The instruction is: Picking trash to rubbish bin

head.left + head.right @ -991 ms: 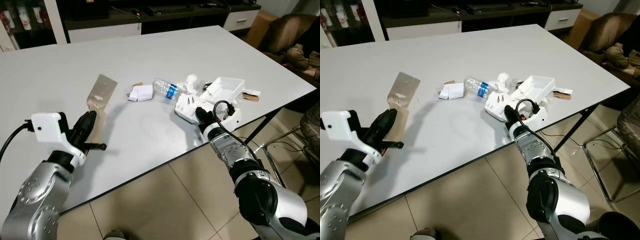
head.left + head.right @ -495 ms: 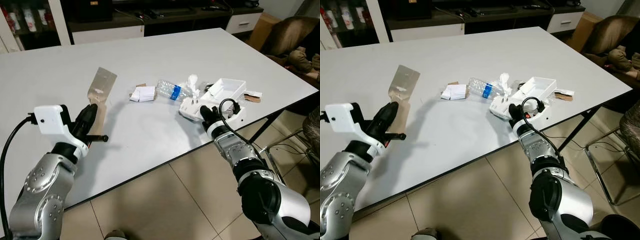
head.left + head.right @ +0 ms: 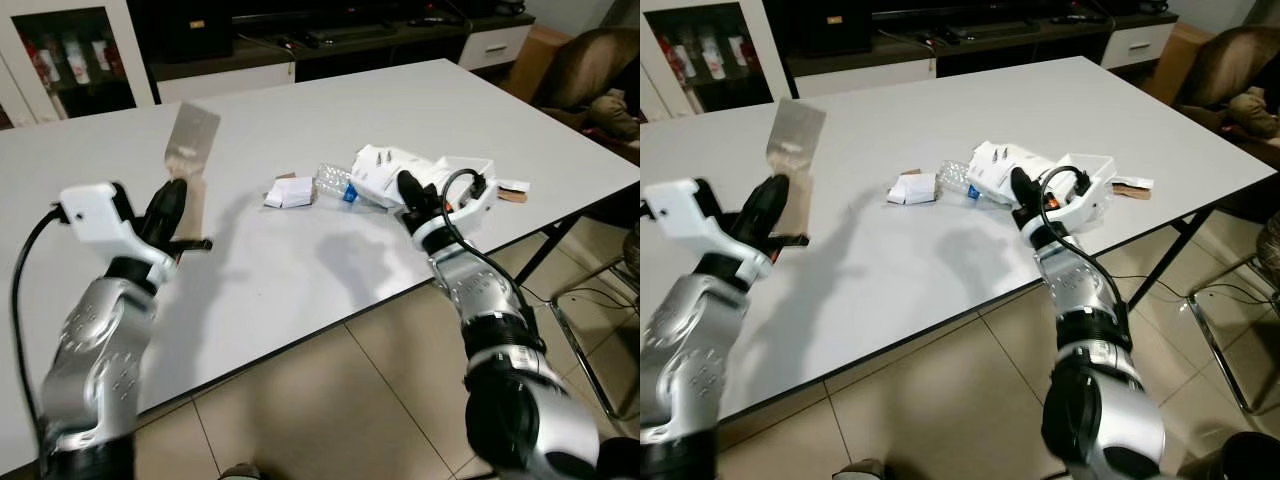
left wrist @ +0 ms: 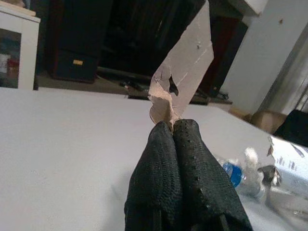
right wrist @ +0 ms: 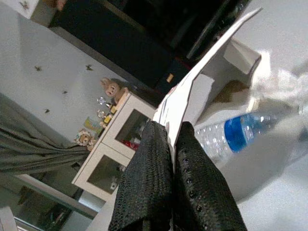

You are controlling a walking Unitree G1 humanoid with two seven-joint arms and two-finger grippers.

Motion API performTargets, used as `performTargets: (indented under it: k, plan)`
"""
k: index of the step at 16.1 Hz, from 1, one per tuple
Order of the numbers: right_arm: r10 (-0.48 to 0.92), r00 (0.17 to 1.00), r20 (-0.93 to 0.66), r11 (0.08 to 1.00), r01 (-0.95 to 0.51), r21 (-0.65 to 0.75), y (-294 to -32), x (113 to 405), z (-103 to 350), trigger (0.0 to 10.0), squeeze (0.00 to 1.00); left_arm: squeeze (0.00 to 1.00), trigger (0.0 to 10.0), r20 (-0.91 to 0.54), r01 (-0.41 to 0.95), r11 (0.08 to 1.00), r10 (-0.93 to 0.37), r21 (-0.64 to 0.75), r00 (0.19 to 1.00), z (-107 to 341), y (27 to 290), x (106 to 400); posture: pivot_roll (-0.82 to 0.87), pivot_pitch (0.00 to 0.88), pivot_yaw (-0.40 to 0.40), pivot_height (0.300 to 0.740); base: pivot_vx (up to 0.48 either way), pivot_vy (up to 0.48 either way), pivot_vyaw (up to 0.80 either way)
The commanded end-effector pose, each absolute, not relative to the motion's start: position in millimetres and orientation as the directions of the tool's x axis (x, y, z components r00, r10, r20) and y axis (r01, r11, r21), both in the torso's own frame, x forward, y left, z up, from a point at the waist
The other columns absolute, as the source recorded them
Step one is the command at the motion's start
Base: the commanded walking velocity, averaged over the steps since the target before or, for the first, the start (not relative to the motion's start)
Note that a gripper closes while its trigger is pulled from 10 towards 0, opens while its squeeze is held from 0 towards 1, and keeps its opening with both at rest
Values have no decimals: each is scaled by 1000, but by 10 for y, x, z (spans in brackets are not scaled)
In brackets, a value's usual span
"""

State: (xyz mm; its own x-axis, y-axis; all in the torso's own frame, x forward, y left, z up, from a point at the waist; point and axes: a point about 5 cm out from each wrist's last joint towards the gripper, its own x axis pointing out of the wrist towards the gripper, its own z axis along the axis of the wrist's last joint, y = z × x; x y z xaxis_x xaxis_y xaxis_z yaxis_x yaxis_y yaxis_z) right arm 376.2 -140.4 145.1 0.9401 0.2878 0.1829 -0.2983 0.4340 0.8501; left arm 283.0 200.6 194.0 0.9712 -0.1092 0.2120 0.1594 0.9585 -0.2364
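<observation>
The left gripper pinches a torn brown cardboard strip that rises above its fingertips, clear of the desk. The right gripper is clamped on a white flat carton, lifted above the plastic bottle just beyond it.

No readable text anywhere. Blue label on the plastic bottle too blurred to read; dark print on the white carton held over the surface too small; no brands, numbers or signs legible.
</observation>
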Motion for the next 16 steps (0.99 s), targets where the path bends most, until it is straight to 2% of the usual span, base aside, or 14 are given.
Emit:
performTargets:
  k: [1,3,5,6,7,9,10,11,13,16]
  plan:
    - [275,935,224,447,-330,831,-1453,3744,1558,0,0,0,0,227,171,957,-118,-233,967,1957,1945,2870,7,0,-17,740,0,0,0]
    - [280,921,269,559,-384,735,-1461,3658,1673,0,0,0,0,225,174,953,-118,-249,967,1917,1905,2893,-15,0,-4,740,0,0,0]
    - [272,912,307,784,-395,478,-1478,3475,1821,0,0,0,0,148,189,953,-157,-237,976,1751,1792,2908,-38,0,8,740,0,0,0]
    - [285,916,283,860,-375,346,-1483,3362,1812,0,0,0,0,93,182,951,-163,-249,982,1641,1745,2899,-37,0,1,740,0,0,0]
    - [293,922,254,897,-357,262,-1484,3276,1788,0,0,0,0,53,176,963,-169,-202,984,1585,1718,2880,-31,0,-8,740,0,0,0]
    - [253,945,208,929,-297,221,-1502,3149,1732,0,0,0,0,2,114,974,-116,-197,993,1514,1747,2848,-23,0,-33,740,0,0,0]
    - [248,953,174,950,-274,150,-1506,3050,1679,9843,0,0,10000,-49,87,986,-95,-146,994,1466,1770,2813,-17,0,-48,740,0,0,0]
    - [232,961,150,962,-249,109,-1524,2958,1623,10000,0,0,10000,-87,63,992,-73,-110,994,1428,1786,2777,-14,0,-47,740,0,0,0]
    - [209,973,99,974,-216,64,-1556,2854,1544,10000,0,0,10000,-65,70,995,-75,-76,995,1445,1765,2749,-19,0,-39,740,0,0,0]
    - [162,987,10,987,-162,15,-1638,2704,1386,10000,0,0,10000,-118,174,985,-171,11,978,1391,1673,2719,-25,0,-22,740,0,0,0]
